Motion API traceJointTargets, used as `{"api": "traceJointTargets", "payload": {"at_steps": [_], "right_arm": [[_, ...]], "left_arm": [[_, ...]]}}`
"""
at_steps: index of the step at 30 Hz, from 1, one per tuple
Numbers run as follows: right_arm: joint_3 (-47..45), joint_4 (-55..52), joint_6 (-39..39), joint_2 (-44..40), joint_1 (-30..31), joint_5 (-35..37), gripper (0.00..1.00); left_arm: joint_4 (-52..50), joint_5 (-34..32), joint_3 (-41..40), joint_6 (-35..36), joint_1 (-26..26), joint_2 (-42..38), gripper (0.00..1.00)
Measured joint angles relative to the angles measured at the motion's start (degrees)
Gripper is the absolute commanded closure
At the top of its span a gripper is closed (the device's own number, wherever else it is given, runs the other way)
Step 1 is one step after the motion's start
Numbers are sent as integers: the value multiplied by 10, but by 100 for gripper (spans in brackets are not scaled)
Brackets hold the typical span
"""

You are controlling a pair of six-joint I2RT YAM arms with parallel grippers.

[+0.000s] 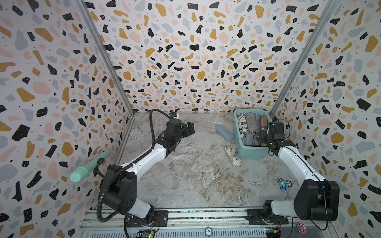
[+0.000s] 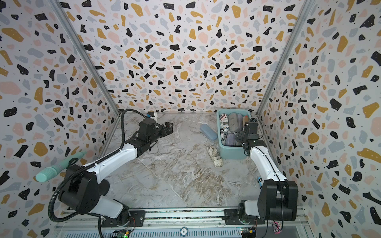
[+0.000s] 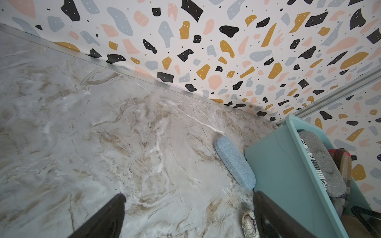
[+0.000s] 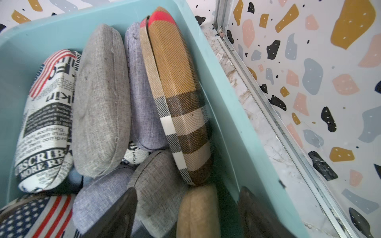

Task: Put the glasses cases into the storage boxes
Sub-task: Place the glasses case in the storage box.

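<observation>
The teal storage box (image 1: 252,152) (image 2: 233,153) stands at the back right, packed with several glasses cases: plaid (image 4: 179,99), grey (image 4: 101,103), lilac (image 4: 140,92) and newspaper-print (image 4: 45,119). My right gripper (image 4: 189,189) (image 1: 260,137) hangs open over the box's near end. A tan case (image 4: 198,210) lies loose between its fingers, with a gap on each side. Two cases lie on the table left of the box: a blue one (image 1: 224,131) (image 3: 235,164) and a map-print one (image 1: 233,156) (image 3: 250,225). My left gripper (image 1: 190,126) (image 3: 189,194) is open and empty above the table, well left of them.
A mint-green ribbed cylinder (image 1: 88,167) juts from the left wall beside the left arm. A blue toy car (image 1: 282,184) sits near the right arm's base and a pink toy (image 1: 300,227) by the front rail.
</observation>
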Motion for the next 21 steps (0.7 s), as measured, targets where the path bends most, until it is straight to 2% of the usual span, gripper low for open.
{"api": "traceJointTargets", "payload": {"at_steps": [11, 16, 21], "right_arm": [[1, 0, -2, -12, 47, 9, 29], [6, -1, -9, -24, 98, 13, 32], [28, -1, -20, -46, 177, 17, 37]], "left_arm": [[0, 0, 0, 0, 0, 0, 3], [0, -3, 0, 0, 0, 0, 3], [0, -5, 0, 0, 0, 0, 3]]}}
